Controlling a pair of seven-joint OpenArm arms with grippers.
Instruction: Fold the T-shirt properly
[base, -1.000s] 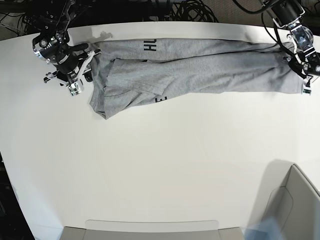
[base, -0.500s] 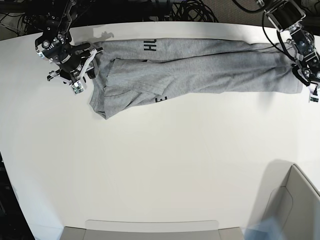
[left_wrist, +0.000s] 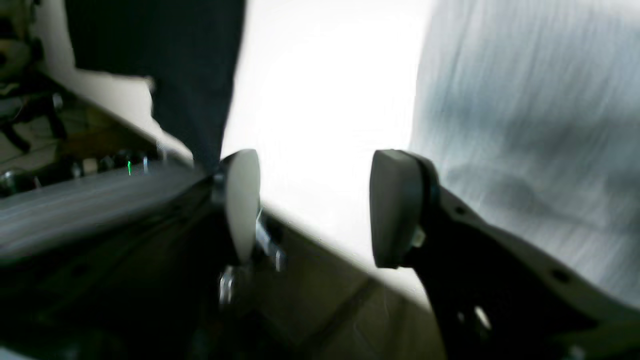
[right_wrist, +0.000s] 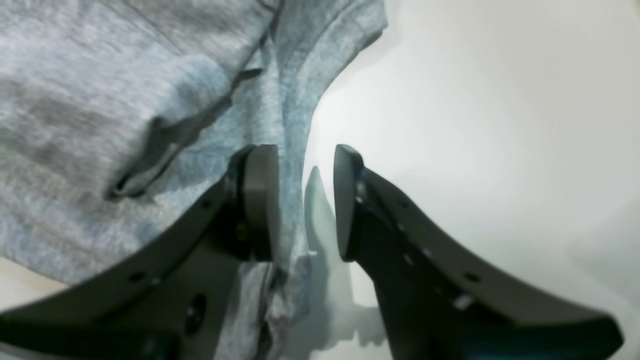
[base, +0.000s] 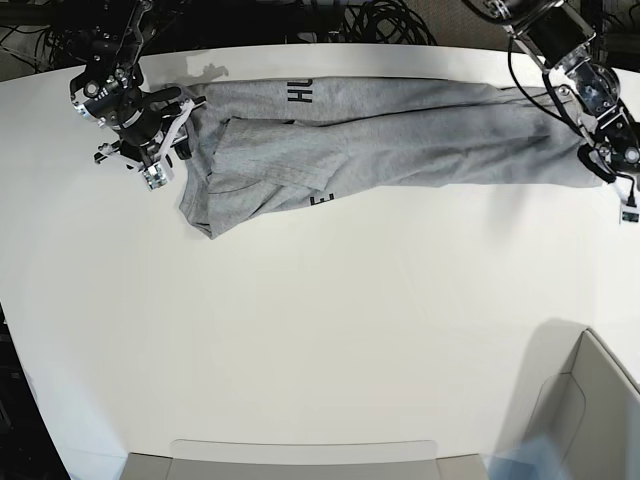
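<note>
Both my jaws stand open and hold nothing: the T-shirt (base: 390, 135) stretches along the bench's (base: 320, 330) far edge, one end beside my right gripper (base: 160, 150), the other beside my left gripper (base: 622, 185).

- Your widest open tabletop (base: 320, 340) runs from centre toward 6 o'clock.
- The T-shirt (base: 400, 135) spans 12 o'clock.
- A grey bin (base: 590, 400) blocks 4 o'clock.
</note>
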